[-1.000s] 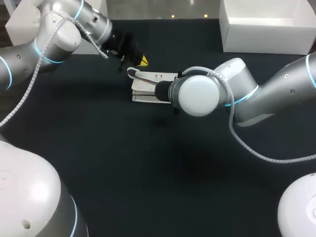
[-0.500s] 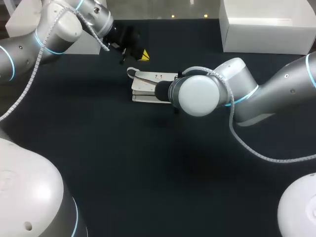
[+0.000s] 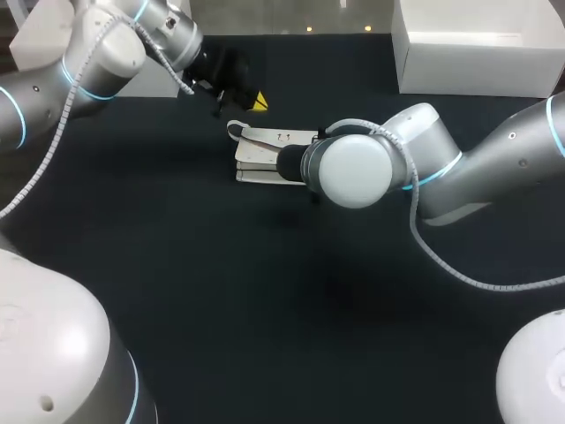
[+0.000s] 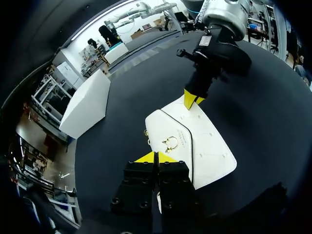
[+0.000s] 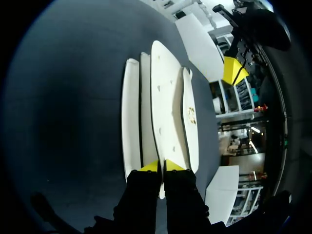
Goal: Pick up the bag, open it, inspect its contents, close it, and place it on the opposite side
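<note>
1. Bag [image 3: 267,146]: white, lies flat on the dark table [image 3: 221,291], toward the far middle, gold clasp [image 4: 170,143] facing up.
2. Right gripper [image 5: 162,165]: fingers nearly together, pinching a thin panel at the bag's edge.
3. Left gripper [image 4: 156,157]: yellow tips pressed together, holding nothing, hanging just behind the bag's handle end, apart from it.

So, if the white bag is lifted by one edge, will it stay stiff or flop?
Probably fairly stiff: the white bag lies as flat, straight-edged panels without sagging. Its layers may fan apart, since separate leaves show at the right pincer. It looks smooth, so perhaps slippery.
</note>
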`<state>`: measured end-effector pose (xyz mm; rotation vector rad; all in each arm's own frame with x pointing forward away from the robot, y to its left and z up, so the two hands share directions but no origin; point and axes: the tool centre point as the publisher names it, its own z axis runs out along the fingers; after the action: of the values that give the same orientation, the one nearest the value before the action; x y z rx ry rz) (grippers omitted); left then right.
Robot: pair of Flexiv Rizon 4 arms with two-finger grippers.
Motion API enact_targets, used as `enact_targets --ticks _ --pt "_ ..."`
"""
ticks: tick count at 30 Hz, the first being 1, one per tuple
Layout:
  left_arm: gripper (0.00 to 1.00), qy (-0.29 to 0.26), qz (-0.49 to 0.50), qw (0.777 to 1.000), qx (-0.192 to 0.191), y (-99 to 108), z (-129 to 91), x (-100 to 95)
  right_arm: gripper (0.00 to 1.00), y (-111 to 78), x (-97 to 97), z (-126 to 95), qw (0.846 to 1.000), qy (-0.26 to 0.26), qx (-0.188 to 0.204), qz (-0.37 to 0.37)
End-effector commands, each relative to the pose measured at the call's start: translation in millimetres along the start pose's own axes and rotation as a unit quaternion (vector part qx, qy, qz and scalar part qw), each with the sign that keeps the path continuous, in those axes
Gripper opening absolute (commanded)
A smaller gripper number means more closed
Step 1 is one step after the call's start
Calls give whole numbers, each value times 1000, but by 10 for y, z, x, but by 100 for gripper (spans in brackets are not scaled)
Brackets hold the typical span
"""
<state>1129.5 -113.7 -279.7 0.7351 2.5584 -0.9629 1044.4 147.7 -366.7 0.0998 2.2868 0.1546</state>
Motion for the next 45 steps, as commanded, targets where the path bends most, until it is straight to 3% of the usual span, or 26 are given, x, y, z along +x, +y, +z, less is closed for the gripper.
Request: enact_targets --ticks 1,6,7,9,16,26,31,36,40,45 --pt "0 -35 13 999 3 -59 -15 224 0 1 15 16 1000 -2 -2 1" --pt "0 -62 21 998 4 -93 -57 330 0 1 15 16 1000 -2 -2 1" --pt "16 -62 21 998 5 -99 -55 342 0 1 15 16 1000 -2 -2 1" --pt "31 -67 26 997 6 -113 -30 379 0 1 15 16 1000 -2 -2 1" --pt "50 -70 27 997 12 -108 75 484 0 1 15 16 1000 -2 -2 1" --pt "52 -64 20 998 8 -24 253 546 0 1 15 16 1000 -2 -2 1" --pt "65 -65 20 998 -6 11 324 572 0 1 15 16 1000 -2 -2 1" --pt "60 -67 19 998 -10 64 371 548 0 1 15 16 1000 -2 -2 1" --pt "49 -69 19 997 -14 89 385 519 0 1 15 16 1000 -2 -2 1" --pt "48 -70 27 997 -22 112 418 505 0 1 15 16 1000 -2 -2 1"
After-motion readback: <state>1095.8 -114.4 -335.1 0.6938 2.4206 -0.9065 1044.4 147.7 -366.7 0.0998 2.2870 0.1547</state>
